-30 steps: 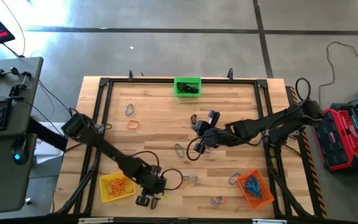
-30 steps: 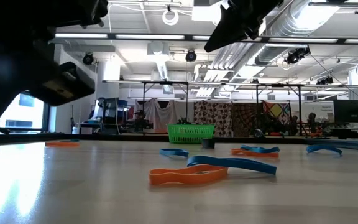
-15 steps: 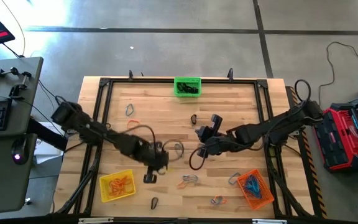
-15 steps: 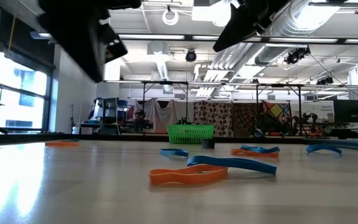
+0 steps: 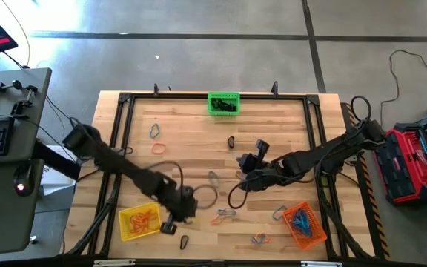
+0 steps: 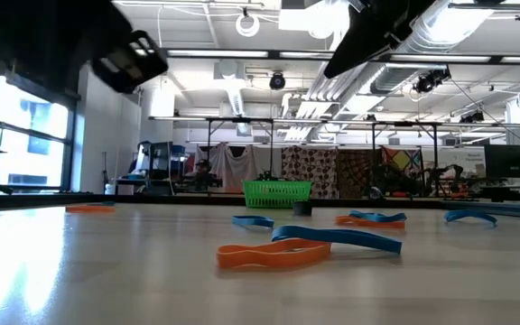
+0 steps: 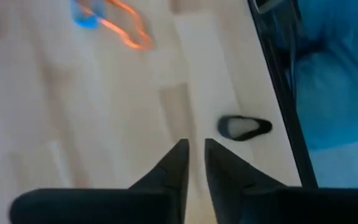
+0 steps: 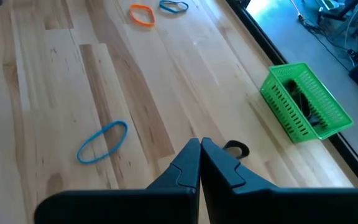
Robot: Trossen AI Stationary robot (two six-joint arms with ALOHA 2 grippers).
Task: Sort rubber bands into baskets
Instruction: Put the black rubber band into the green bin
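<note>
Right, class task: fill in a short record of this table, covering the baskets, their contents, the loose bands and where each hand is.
Green basket: middle of the table's far edge, black bands inside
Yellow basket: near left corner, orange bands inside
Orange basket: near right corner, blue bands inside
Loose bands: scattered on the table, among them an orange band and a black band
Left hand: just beside the yellow basket
Right hand: over mid-table, shut, holding nothing

Table centre (image 5: 199, 148) open w/ loose bands; green basket (image 5: 223, 103) blocks far edge.
</note>
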